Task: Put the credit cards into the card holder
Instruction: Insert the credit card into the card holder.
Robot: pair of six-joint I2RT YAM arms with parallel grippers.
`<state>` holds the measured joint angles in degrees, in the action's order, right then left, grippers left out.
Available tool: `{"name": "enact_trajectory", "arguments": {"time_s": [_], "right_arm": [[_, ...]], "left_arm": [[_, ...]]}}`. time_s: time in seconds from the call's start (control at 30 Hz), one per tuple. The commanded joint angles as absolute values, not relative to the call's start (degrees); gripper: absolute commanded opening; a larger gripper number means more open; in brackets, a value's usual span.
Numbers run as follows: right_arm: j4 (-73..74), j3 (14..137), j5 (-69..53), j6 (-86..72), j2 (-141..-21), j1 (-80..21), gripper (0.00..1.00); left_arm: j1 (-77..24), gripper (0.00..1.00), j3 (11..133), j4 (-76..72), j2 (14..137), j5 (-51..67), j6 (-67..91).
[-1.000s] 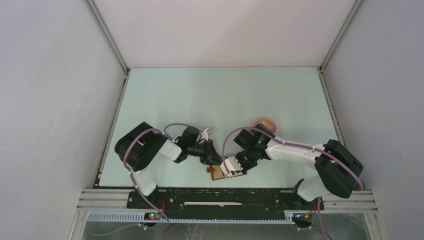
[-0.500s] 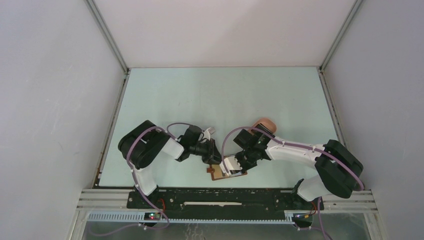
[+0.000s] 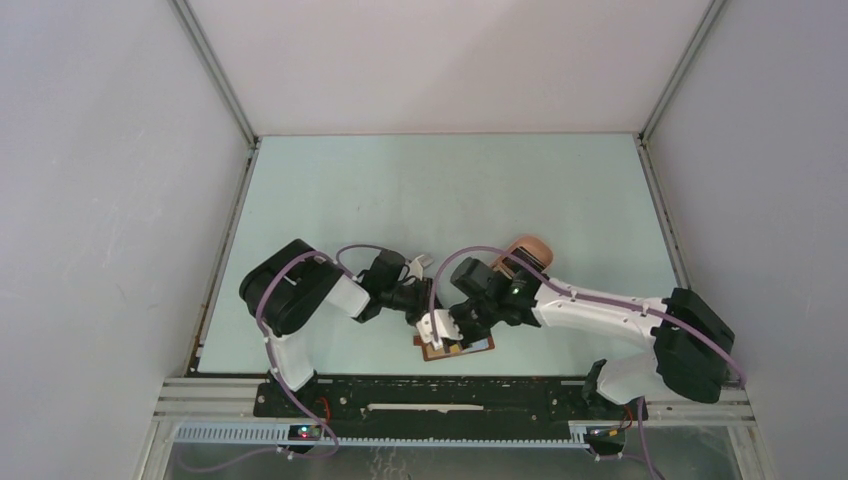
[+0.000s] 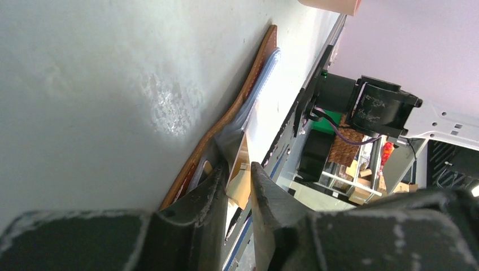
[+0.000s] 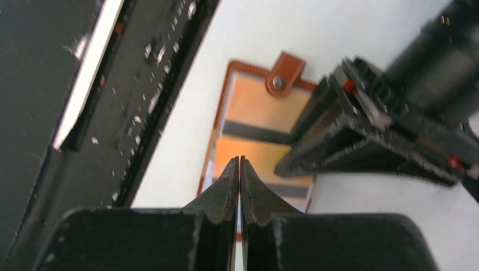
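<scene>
A: Two arms meet low on the table. What is on the left?

B: Left gripper (image 4: 238,169), matte black plastic, scuffed grey along its edges. Its fingers stand slightly spread, with a tan edge of the card holder (image 5: 248,104) in the gap. Whether they touch it, I cannot tell.

A: And the holder itself?

B: Reddish-brown leather, squarish, stitched round the border. It lies open at six o'clock of the table's centre, close to the near edge. A rounded snap tab (image 5: 284,70) with a metal stud sticks out of one side. The lining is tan-orange, crossed by dark bands.

A: The right side?

B: Right gripper (image 5: 238,160) hangs over the holder's nine o'clock half. Its tapered fingers are shut on each other, with no card seen between them. A rounded pink tray (image 3: 527,249) sits at three o'clock of centre, partly under the right arm.

A: Surroundings?

B: Smooth pale green table (image 3: 440,190), plain white walls (image 3: 450,60) on three sides, metal strips in the corners.

A: Any change from a second ago?

B: The right gripper has lifted and moved toward nine o'clock over the holder, nearer the left gripper. Holder and tray lie where they were.
</scene>
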<state>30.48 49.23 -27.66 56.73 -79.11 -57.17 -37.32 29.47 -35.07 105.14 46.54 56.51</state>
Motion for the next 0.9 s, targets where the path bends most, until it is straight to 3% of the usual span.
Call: {"name": "enact_trajectory", "arguments": {"time_s": [0.0,0.3,0.87], "right_arm": [[23.83,51.60,-24.50,49.56,-82.15,-62.32,0.07],[18.36,53.54,-10.65,47.03,-90.65,-67.24,0.07],[20.65,53.13,-3.40,50.00,-92.73,-66.89,0.05]], "left_arm": [[-37.70,0.27,30.06,-33.27,106.56,45.18,53.96],[-37.70,0.28,30.06,-33.70,107.20,45.35,53.96],[-37.59,0.29,29.62,-34.46,107.76,45.60,53.89]]}}
